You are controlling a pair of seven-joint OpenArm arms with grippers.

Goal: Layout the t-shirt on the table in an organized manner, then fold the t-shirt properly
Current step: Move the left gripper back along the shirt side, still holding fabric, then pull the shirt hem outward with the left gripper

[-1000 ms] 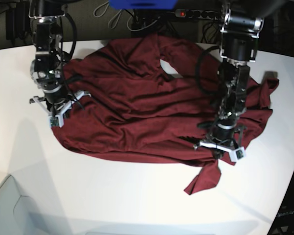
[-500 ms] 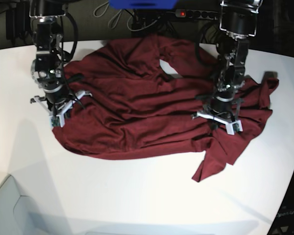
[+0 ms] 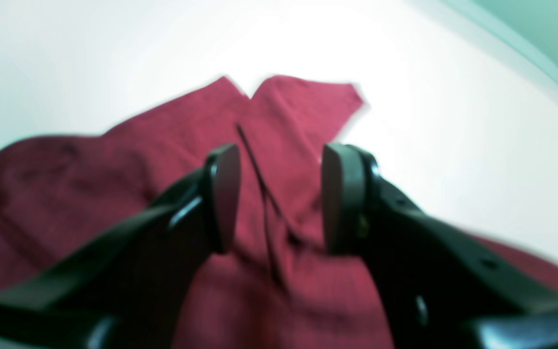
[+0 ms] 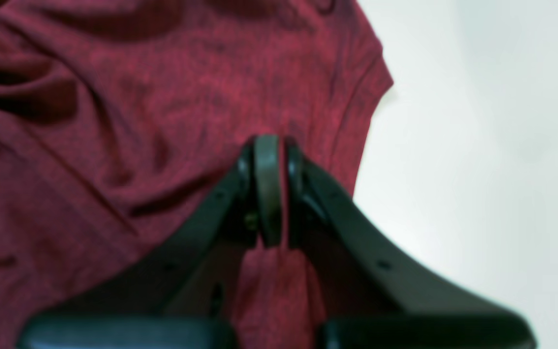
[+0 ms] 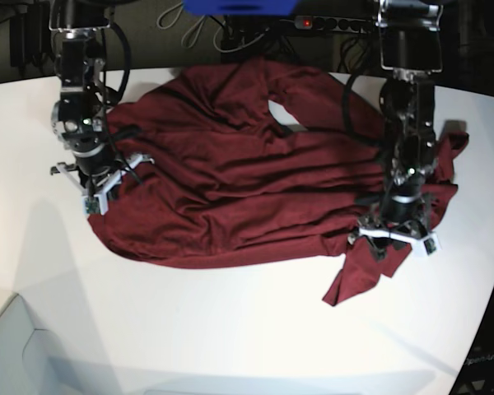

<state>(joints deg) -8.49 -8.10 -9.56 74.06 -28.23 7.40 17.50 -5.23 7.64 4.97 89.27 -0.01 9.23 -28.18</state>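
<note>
The dark maroon t-shirt [image 5: 230, 189] lies spread and wrinkled across the white table [image 5: 230, 329], one sleeve end [image 5: 350, 284] trailing toward the front. My left gripper [image 5: 393, 240] hovers over the shirt's right part. In the left wrist view it [image 3: 281, 198] stands open, with cloth [image 3: 66, 194] below and nothing between its fingers [image 3: 223, 194]. My right gripper [image 5: 95, 196] sits at the shirt's left edge. The right wrist view shows it [image 4: 269, 189] shut, with nothing held between the pads and the shirt lying flat below.
Cables and a power strip [image 5: 329, 23] with a red light run behind the table. The table's curved edge [image 5: 486, 313] passes close to the left arm on the right. Bare white tabletop [image 4: 477, 169] lies beside the right gripper.
My left gripper has opened and let go of the cloth, moving right and toward the front. The sleeve end lies on the table as before. The right arm has not moved.
</note>
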